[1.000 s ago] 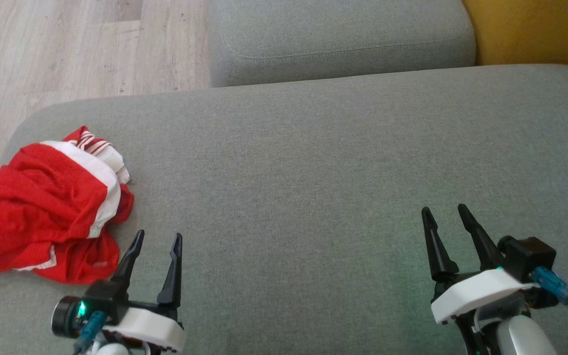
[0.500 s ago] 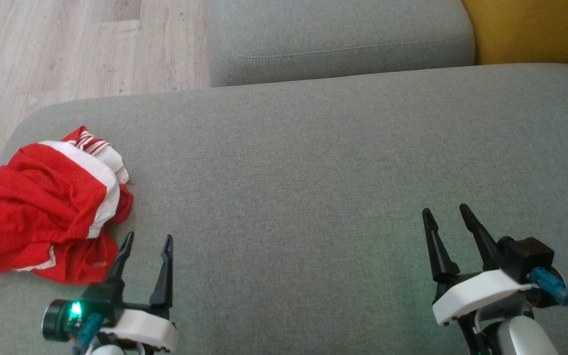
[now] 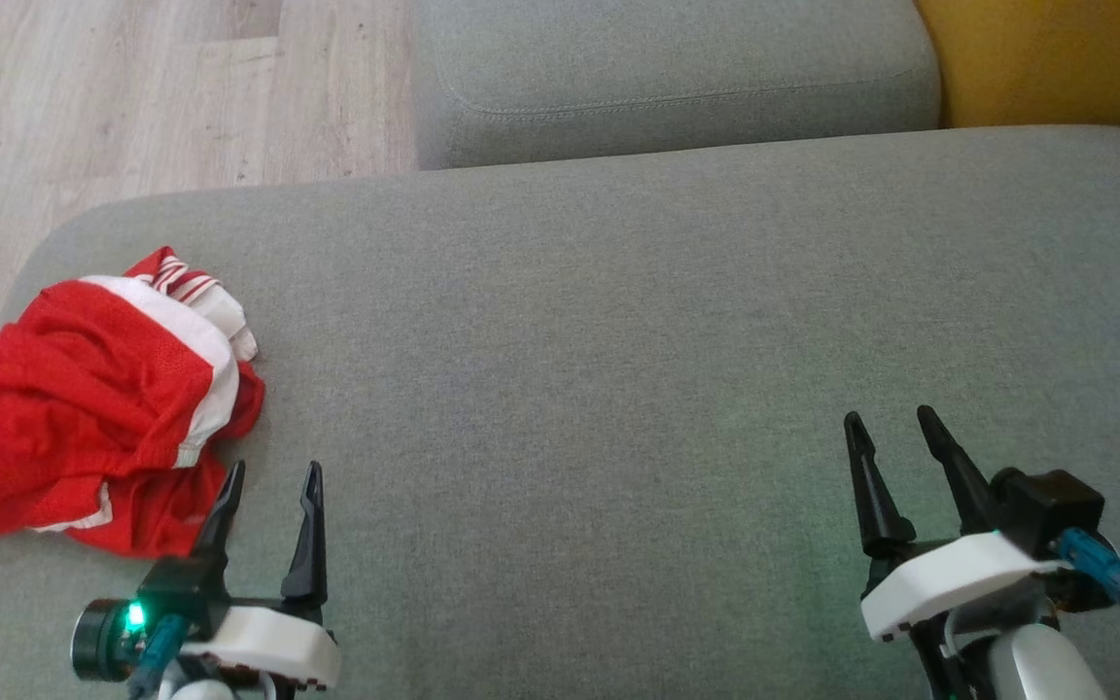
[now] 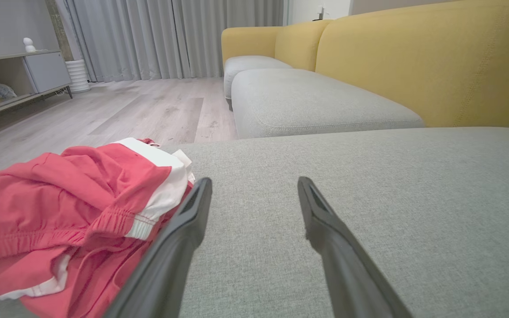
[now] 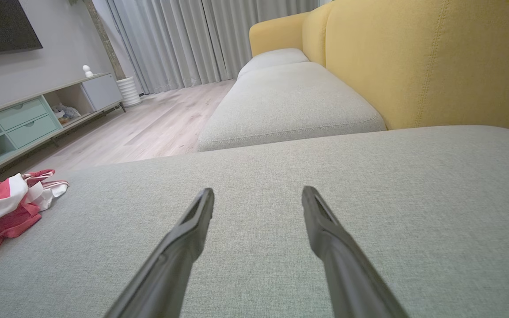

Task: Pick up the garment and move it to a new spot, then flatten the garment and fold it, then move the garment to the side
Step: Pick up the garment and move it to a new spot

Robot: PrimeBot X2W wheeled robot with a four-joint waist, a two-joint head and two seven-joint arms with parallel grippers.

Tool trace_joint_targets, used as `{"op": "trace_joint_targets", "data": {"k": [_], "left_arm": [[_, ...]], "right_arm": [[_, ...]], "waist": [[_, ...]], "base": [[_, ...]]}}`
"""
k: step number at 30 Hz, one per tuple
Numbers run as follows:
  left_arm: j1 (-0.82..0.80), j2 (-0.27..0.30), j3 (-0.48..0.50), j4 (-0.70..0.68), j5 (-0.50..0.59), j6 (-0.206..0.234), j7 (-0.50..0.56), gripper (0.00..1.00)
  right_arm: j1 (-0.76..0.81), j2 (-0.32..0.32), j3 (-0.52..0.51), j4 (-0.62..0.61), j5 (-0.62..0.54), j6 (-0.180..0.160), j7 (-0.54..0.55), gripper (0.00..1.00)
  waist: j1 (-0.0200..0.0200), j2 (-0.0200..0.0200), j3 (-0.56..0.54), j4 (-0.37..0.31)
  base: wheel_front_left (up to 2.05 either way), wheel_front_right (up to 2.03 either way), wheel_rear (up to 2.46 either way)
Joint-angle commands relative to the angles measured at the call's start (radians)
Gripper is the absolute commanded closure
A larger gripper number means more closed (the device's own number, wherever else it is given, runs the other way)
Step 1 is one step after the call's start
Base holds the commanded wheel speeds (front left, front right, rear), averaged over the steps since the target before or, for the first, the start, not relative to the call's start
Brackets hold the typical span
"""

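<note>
Red garment (image 3: 84,408) with white bands on grey cushion (image 3: 618,340), yellow backrest (image 4: 435,62).

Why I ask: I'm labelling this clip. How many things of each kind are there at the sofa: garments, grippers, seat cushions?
Crumpled red and white mesh garment: 1
Open, dark two-fingered grippers: 2 (left gripper, right gripper)
Grey fabric seat cushions: 2 (near cushion, far cushion)
Total: 5

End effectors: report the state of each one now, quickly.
Left end effector: open, holding nothing, beside the red and white shorts.
Right end effector: open, holding nothing, over the grey sofa cushion.
</note>
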Motion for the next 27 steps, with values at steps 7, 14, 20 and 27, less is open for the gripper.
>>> {"op": "trace_joint_targets", "data": {"k": [7,14,20,27], "left_arm": [[-0.048,0.022,0.033,-0.028,0.003,0.027,0.011,0.00],[-0.066,0.026,0.035,-0.037,0.006,0.052,0.019,0.00],[-0.073,0.041,0.054,-0.042,0.002,0.074,0.012,0.00],[-0.064,0.066,0.084,-0.056,-0.011,0.092,0.005,0.00]], "right_arm": [[-0.021,-0.005,0.013,-0.039,-0.012,0.008,-0.011,0.00],[-0.022,-0.005,0.018,-0.068,-0.025,0.008,-0.001,0.00],[-0.025,-0.005,0.029,-0.097,-0.028,0.008,0.010,0.00],[-0.032,-0.005,0.053,-0.123,-0.032,0.008,0.023,0.00]], "waist": [[0.0000,0.0000,0.003,0.022],[0.0000,0.0000,0.015,0.119],[0.0000,0.0000,0.020,0.245],[0.0000,0.0000,0.017,0.376]], "base": [[0.00,0.00,0.00],[0.00,0.00,0.00],[0.00,0.00,0.00],[0.00,0.00,0.00]]}}
